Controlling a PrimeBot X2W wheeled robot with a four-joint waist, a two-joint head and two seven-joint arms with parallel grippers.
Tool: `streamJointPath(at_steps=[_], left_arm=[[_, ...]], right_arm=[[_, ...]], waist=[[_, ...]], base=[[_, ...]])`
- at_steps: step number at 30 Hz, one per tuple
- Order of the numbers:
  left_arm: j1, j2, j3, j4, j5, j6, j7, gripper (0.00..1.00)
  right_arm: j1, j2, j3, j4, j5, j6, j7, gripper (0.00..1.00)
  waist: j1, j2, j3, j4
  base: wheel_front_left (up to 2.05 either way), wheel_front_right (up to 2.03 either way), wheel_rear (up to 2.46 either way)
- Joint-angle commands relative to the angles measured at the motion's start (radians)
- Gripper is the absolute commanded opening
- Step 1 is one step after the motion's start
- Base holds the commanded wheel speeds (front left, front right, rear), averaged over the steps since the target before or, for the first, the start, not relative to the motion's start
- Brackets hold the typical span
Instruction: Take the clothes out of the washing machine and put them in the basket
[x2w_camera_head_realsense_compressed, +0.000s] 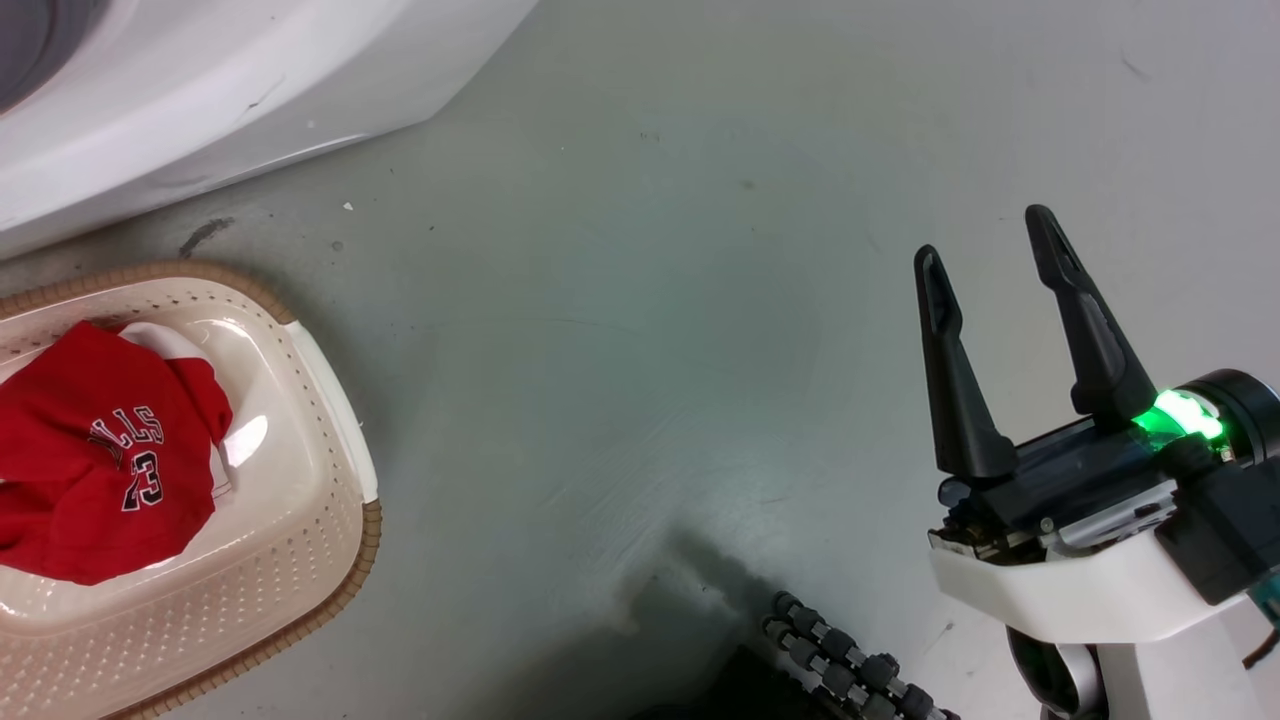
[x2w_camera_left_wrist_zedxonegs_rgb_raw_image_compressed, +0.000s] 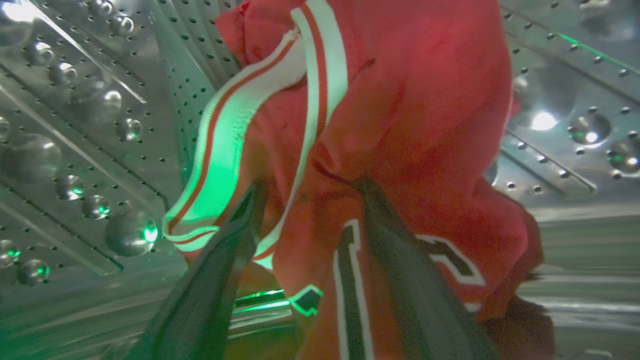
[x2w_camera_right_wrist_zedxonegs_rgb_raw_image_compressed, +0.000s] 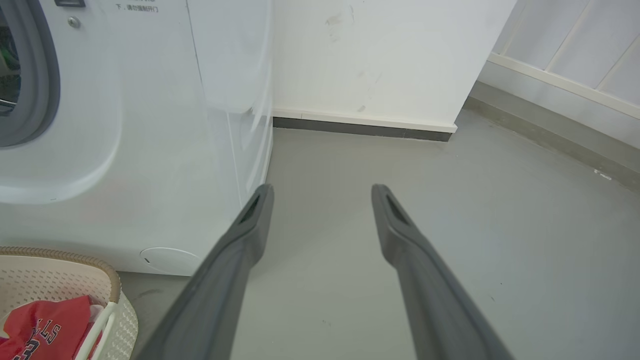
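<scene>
Inside the washing machine's perforated steel drum (x2w_camera_left_wrist_zedxonegs_rgb_raw_image_compressed: 75, 125), a red jersey (x2w_camera_left_wrist_zedxonegs_rgb_raw_image_compressed: 425, 100) with white and black trim lies bunched against my left gripper (x2w_camera_left_wrist_zedxonegs_rgb_raw_image_compressed: 310, 187). Its fingers stand apart, open, with their tips pushed into the cloth. Another red jersey (x2w_camera_head_realsense_compressed: 100, 450), lettered and numbered 23, lies in the cream basket (x2w_camera_head_realsense_compressed: 330, 380) on the floor in front of the white washing machine (x2w_camera_head_realsense_compressed: 250, 90). The right wrist view shows the same basket (x2w_camera_right_wrist_zedxonegs_rgb_raw_image_compressed: 50, 275), jersey (x2w_camera_right_wrist_zedxonegs_rgb_raw_image_compressed: 45, 330) and washing machine (x2w_camera_right_wrist_zedxonegs_rgb_raw_image_compressed: 150, 125). My right gripper (x2w_camera_head_realsense_compressed: 985, 235) (x2w_camera_right_wrist_zedxonegs_rgb_raw_image_compressed: 322, 187) hangs open over the floor, holding nothing.
Grey floor (x2w_camera_head_realsense_compressed: 620, 350) stretches between the basket and my right arm. A white wall with a dark skirting (x2w_camera_right_wrist_zedxonegs_rgb_raw_image_compressed: 360, 125) stands to the right of the washer. A black roller wheel of my base (x2w_camera_head_realsense_compressed: 850, 670) shows at the bottom of the head view.
</scene>
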Motion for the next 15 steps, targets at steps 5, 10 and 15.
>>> streamJointPath(at_steps=[5,10,15], left_arm=[[-0.007,-0.005,-0.045,0.006,-0.024,-0.006,-0.017,0.00],[-0.027,0.032,-0.068,0.002,-0.045,-0.006,-0.078,0.00],[-0.012,0.063,-0.071,0.002,-0.074,-0.006,-0.172,0.00]], right_arm=[[-0.003,0.002,-0.002,-0.009,0.007,-0.001,-0.002,1.00],[-0.027,0.002,0.004,0.000,0.003,-0.001,-0.002,1.00],[-0.053,0.002,0.003,0.012,-0.007,-0.001,-0.002,1.00]], waist=[[-0.0001,0.0000,0.006,0.003],[-0.0001,0.0000,-0.003,0.002],[-0.0001,0.0000,-0.036,-0.003]], base=[[0.00,0.00,0.00],[0.00,0.00,0.00],[0.00,0.00,0.00]])
